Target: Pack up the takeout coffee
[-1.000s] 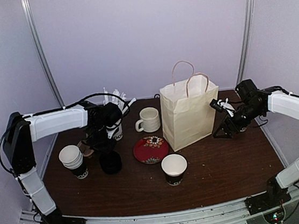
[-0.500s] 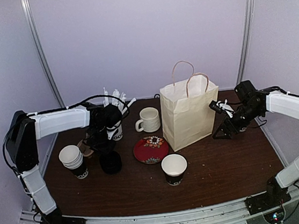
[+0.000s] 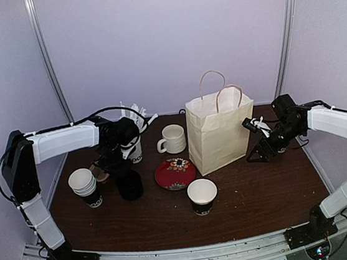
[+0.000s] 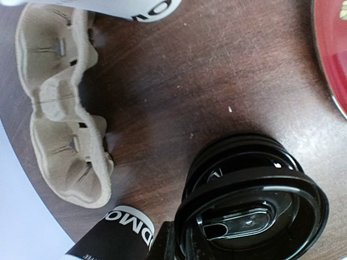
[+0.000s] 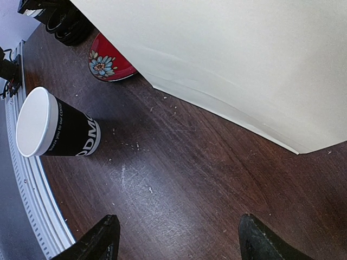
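Coffee cup (image 3: 202,196) sits with no lid just in front of the red plate (image 3: 175,173). Left end effector (image 3: 122,172) pinches a black lid (image 4: 260,195) left of the plate. The thin rim could slip, or two lids could stick together. Right end effector (image 5: 179,241) is open.

One paper bag (image 3: 219,134) stands on the bench (image 3: 263,201). There is one cream mug (image 3: 174,138), one red flowered plate (image 3: 174,173), and one pulp cup carrier (image 4: 59,114) with two pockets. One black paper cup (image 3: 202,196) stands alone, open-topped. A stack of paper cups (image 3: 84,185) shows what look like three nested rims (they sit too close together for a sure count). One white cup (image 4: 146,6) holds several straws (image 3: 137,112), too bunched to number. The black plastic lids (image 4: 255,216) form one pile of at least two. Two robot arms are present, a left arm (image 3: 62,142) and a right arm (image 3: 339,123).
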Robot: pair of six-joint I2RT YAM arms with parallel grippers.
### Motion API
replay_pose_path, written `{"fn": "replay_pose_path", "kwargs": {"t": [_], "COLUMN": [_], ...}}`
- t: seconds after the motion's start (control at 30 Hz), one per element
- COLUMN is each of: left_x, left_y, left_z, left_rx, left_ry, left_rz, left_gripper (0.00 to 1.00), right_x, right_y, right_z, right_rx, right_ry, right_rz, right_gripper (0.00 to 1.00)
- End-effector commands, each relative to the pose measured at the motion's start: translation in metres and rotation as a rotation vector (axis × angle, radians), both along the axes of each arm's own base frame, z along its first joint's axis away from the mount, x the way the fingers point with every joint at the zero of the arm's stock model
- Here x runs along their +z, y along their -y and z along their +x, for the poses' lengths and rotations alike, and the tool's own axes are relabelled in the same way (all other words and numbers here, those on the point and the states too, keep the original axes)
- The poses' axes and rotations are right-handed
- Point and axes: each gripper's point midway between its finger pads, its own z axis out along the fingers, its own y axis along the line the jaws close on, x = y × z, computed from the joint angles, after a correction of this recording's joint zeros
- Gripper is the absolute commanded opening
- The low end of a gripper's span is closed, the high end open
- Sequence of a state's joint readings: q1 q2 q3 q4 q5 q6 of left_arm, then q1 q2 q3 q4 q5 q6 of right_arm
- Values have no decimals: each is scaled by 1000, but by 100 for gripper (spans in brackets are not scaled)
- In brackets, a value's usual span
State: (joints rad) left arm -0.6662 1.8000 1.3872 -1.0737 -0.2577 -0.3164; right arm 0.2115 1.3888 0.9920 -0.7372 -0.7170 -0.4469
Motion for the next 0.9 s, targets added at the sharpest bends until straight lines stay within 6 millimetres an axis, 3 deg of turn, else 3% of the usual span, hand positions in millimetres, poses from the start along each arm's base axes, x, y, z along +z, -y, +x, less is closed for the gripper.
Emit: {"fn": "replay_pose_path", "kwargs": {"t": [0.0, 0.1, 0.17, 0.43, 0.6, 0.73, 0.87], "left_x": [24, 41, 55, 155, 213, 249, 272], "left_y": [-5, -1, 13, 105, 139, 160, 173], "left_z": [-3, -5, -5, 3, 8, -3, -9], "left_rx": [1, -4, -30, -235, -339, -440, -498], "left_ry": [30, 50, 66, 220, 326, 392, 438], "left_rz": [-27, -76, -160, -683, -899, -1108, -1224], "left_gripper": [3, 3, 3, 2, 2, 3, 3], "right_x": [0, 3, 11, 99, 158, 198, 210], "right_y": [2, 1, -3, -40, -78, -110, -146], "right_z": [2, 1, 0, -3, -6, -6, -2], "right_rx": [2, 5, 7, 61, 124, 153, 175], "right_ry": [2, 5, -1, -20, -36, -104, -242], "right_rz": [-9, 1, 28, 241, 391, 548, 660], "right_gripper": [78, 78, 78, 79, 83, 92, 95]}}
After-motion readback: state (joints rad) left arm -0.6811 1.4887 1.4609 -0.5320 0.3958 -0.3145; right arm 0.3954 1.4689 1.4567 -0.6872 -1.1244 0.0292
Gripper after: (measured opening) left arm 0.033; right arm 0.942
